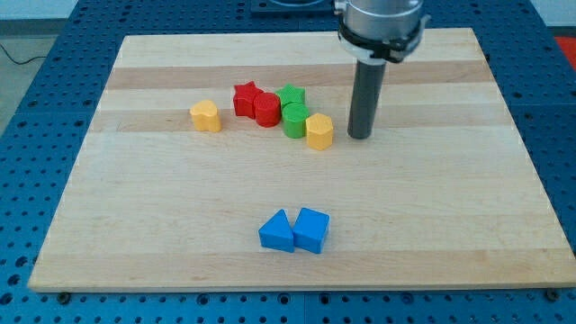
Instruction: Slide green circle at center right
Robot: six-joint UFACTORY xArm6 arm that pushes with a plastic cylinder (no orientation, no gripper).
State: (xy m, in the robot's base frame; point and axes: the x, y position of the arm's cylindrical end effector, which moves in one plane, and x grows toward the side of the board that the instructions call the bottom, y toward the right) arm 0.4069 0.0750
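Note:
The green circle (294, 121) sits in a cluster above the board's middle, touching a yellow hexagon (319, 131) on its right, a green star-like block (291, 96) above it and a red circle (266, 110) on its left. My tip (361, 136) rests on the board just right of the yellow hexagon, a small gap from it, with the hexagon between it and the green circle.
A red star (246, 97) touches the red circle on the left. A yellow heart (205, 116) lies alone further left. A blue triangle (277, 231) and blue cube (311, 229) sit together near the view's bottom. The wooden board (468, 207) lies on a blue pegboard table.

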